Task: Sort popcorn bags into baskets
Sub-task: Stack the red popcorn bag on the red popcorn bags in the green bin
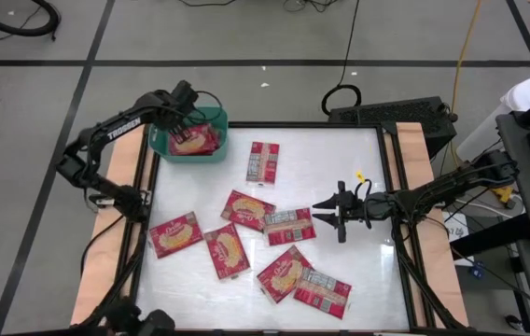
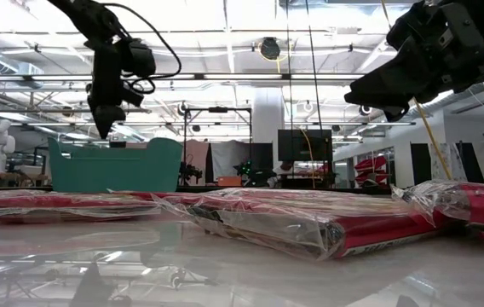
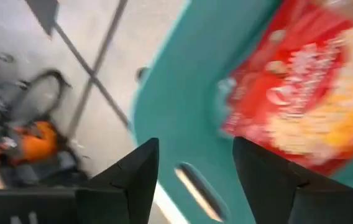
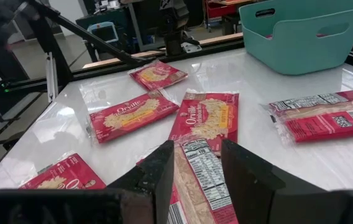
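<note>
The teal-green basket [image 1: 216,149] stands at the table's far left corner, with red popcorn bags [image 1: 190,142] lying inside it. My left gripper [image 1: 177,119] hangs open just above the basket's far left part; its wrist view shows the teal wall [image 3: 183,106] and a packet inside [image 3: 307,99]. Several more red packets [image 1: 248,209] lie flat across the middle and near part of the table. My right gripper [image 1: 327,213] hovers open, well above the table, at the right end of a packet lying print side up [image 1: 288,226], which shows under the fingers in its wrist view [image 4: 196,171].
One packet [image 1: 263,161] lies alone to the right of the basket. Others lie in a loose cluster toward the near edge [image 1: 323,293], some overlapping. The table's right strip beside the right arm is bare white surface [image 1: 368,271]. A raised black frame [image 1: 391,187] borders the table.
</note>
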